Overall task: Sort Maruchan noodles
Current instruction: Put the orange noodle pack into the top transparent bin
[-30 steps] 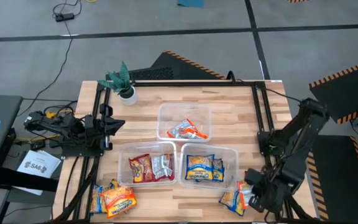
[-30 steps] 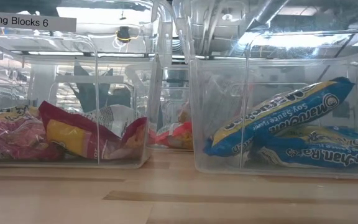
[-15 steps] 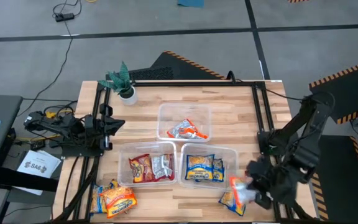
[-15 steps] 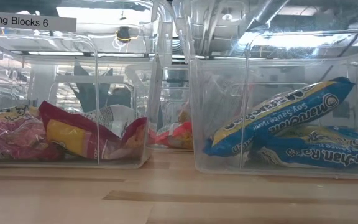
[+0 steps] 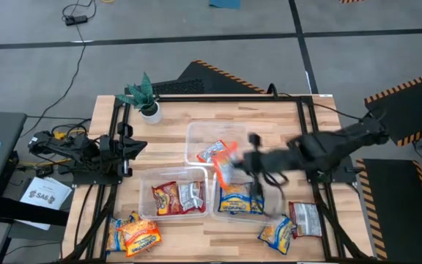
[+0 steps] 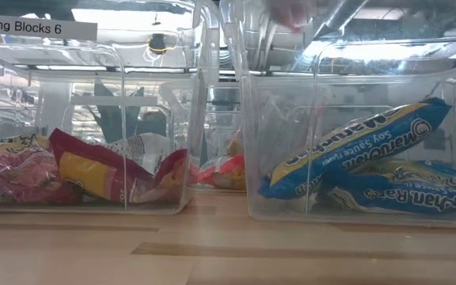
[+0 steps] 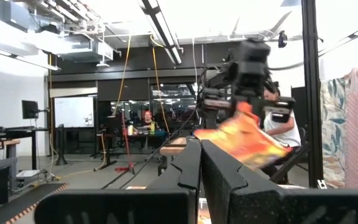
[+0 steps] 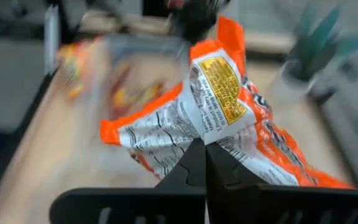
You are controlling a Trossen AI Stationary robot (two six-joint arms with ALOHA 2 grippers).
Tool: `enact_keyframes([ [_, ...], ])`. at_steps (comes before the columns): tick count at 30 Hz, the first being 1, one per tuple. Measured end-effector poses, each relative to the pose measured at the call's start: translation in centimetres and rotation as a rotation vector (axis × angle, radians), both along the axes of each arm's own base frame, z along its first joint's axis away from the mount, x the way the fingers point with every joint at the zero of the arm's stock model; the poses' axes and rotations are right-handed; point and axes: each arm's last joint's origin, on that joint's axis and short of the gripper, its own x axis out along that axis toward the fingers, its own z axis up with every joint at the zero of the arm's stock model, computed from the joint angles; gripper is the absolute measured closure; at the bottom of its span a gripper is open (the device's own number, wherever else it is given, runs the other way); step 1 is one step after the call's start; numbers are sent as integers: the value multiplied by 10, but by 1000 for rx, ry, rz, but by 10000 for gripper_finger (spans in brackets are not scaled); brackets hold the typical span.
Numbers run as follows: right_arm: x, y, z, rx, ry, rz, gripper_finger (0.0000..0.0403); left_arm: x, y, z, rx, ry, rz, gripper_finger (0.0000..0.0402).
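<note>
Wood table (image 5: 269, 117), clear tubs (image 5: 173, 192); right jaws pinch orange packet (image 8: 229, 118); left jaws together.

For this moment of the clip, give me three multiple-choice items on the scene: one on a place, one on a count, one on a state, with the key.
1. Where is the right gripper?
A. over the tubs in mid-table
B. beside the plant
C. off the table's left edge

2. How many clear tubs are on the table?
A. one
B. three
C. five

3. What is the state of the orange packet?
A. lying in the left front tub
B. flat on the floor
C. held in the right jaws, off the table

Key: 1 A, the high view shows the right arm stretched in over the tubs. 2 B, one tub at the back and two in front. 3 C, the right wrist view shows it clamped at the jaws.
</note>
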Motion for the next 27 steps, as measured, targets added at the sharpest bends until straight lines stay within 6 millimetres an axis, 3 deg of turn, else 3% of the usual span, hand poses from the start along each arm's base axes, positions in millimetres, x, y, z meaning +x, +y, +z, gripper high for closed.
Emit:
enact_keyframes([
  [4, 45, -33, -9, -47, -96, 26, 396, 0, 0, 0, 0, 0, 0, 401],
  [7, 73, -57, -30, -55, -85, 12, 396, 0, 0, 0, 1, 4, -1, 401],
  [11, 90, -79, -60, -64, 24, -45, 396, 1, 0, -3, -23, 26, -17, 401],
  [16, 85, -89, -62, -52, -55, -94, 396, 2, -1, -4, -41, 32, -28, 401],
  [21, 64, -93, -91, -24, -179, -114, 397, 2, -1, -3, -60, 26, -41, 402],
  [27, 47, -107, -110, 55, -335, -151, 394, 1, 0, -3, -55, 17, -33, 401],
])
